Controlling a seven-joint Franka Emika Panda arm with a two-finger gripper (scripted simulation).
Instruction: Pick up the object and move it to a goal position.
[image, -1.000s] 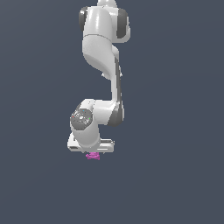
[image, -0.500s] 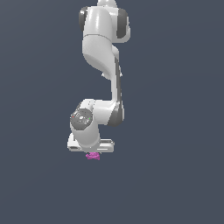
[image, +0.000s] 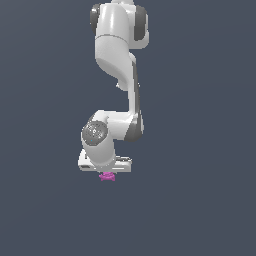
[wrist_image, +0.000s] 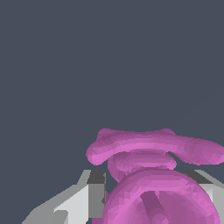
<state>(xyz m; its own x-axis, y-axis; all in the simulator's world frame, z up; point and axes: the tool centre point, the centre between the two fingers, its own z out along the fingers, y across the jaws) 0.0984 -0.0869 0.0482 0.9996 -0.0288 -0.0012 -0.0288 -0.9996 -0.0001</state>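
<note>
One uniform dark grey-blue background fills both views; we see no bench edge or wall. Open space surrounds the arm (image: 117, 75) on every side. The gripper (image: 106, 169) hangs low, its jaws closed on the object (image: 106, 176), which the wrist view shows between the fingers (wrist_image: 94, 197). Compared with half a second earlier, we observe a slight shift of the arm.

**Plain grey ground, nothing seen to rest on it**

A flat, dark grey-blue surface (image: 200, 200) is shown across both views. No edge, seam or marking can be made out. Whether anything is lying directly on it cannot be told.
</note>
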